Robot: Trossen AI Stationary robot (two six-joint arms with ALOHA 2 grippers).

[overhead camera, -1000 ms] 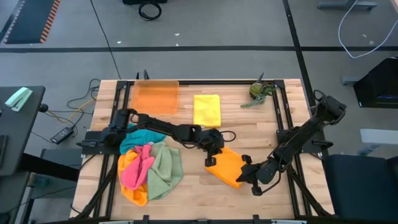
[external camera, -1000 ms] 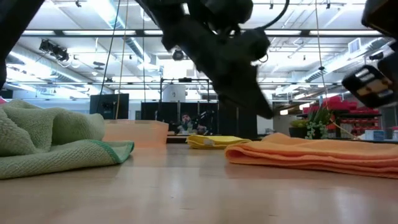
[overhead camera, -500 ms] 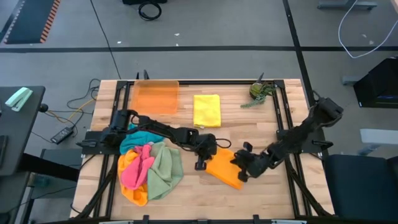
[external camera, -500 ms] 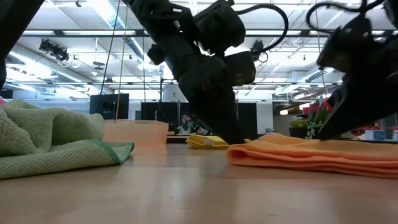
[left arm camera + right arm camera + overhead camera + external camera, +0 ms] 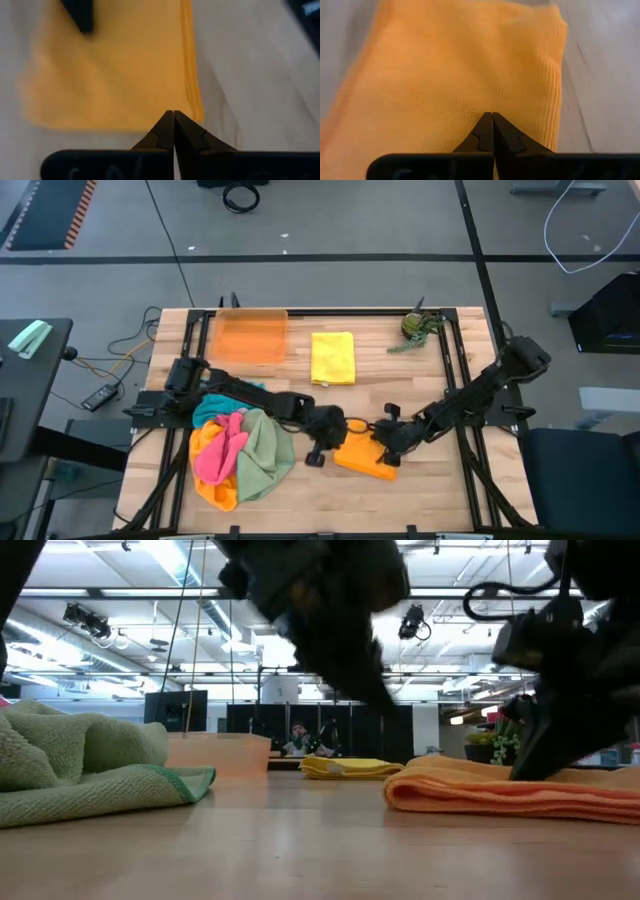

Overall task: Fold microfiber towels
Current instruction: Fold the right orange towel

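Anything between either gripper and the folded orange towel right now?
Nothing visible. The left gripper sits at one edge of the folded orange towel, the right gripper at the opposite side, both with fingers shut. The towel pile lies clear, off to one side.

Folded towel (image 5: pixel 362 459) between left pincer (image 5: pixel 314 456) and right pincer (image 5: pixel 385 452)

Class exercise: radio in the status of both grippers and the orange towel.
Left gripper shut beside folded orange towel. Right gripper shut, over it. Nothing in the way.
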